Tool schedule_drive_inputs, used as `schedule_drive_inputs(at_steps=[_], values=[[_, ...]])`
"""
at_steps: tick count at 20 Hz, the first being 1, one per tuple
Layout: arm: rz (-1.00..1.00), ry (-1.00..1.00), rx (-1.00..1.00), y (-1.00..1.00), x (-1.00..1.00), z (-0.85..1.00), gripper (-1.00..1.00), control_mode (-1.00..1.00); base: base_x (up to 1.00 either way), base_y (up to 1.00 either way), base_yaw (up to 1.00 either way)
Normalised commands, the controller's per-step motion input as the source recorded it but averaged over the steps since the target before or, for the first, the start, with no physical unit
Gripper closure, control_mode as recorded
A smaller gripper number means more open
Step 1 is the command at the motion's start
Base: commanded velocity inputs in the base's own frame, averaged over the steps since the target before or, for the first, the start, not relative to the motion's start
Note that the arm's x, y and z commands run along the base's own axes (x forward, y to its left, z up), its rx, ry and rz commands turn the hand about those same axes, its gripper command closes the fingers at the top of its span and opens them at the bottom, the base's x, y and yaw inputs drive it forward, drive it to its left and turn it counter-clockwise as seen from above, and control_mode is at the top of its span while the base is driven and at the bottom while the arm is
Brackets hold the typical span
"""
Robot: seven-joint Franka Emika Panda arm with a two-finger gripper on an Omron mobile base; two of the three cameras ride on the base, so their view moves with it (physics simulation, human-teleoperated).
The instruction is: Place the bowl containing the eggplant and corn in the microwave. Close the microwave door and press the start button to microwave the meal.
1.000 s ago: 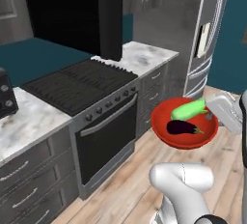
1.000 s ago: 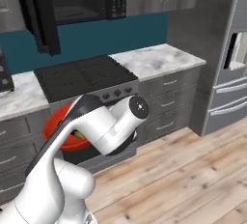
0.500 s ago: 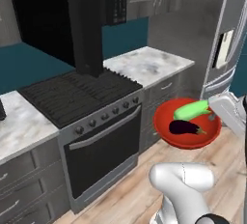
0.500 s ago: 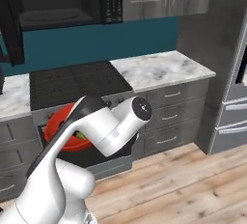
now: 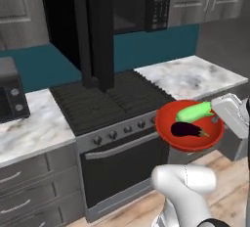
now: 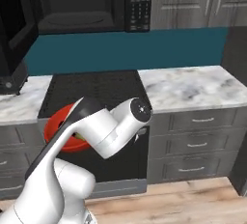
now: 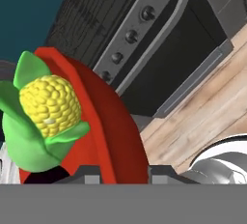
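- One small grey box with two round knobs sits on the far-left counter.
- One microwave hangs above the stove, its cavity open.
- One door hangs wide open to the left of the cavity, edge-on in the left base view.
- One keypad sits at the microwave's right side.
- One stove carries a row of knobs along its front; five can be counted in the left base view.
- One red bowl is held in the air in front of the stove's right end, below the microwave and not inside it.
- In the bowl lie one corn, on the far side, and one eggplant, nearer; they are just beside each other.
- One gripper is at the bowl's right rim; its fingers are clamped on that rim.
- One marble counter lies right of the stove, with three drawers stacked below it.
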Motion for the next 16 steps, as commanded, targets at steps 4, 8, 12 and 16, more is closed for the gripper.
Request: schedule_drive_inputs(at_steps=[4, 8, 12, 16], values=[[0.00, 0.00, 0.00, 0.00, 0.00, 0.00, 1.00, 1.00, 0.50, -0.34, 0.43], [0.00, 0.00, 0.00, 0.00, 0.00, 0.00, 1.00, 1.00, 0.26, -0.32, 0.39], [0.00, 0.00, 0.00, 0.00, 0.00, 0.00, 1.00, 1.00, 0.25, -0.30, 0.37], [0.00, 0.00, 0.00, 0.00, 0.00, 0.00, 1.00, 1.00, 0.34, -0.41, 0.28]])
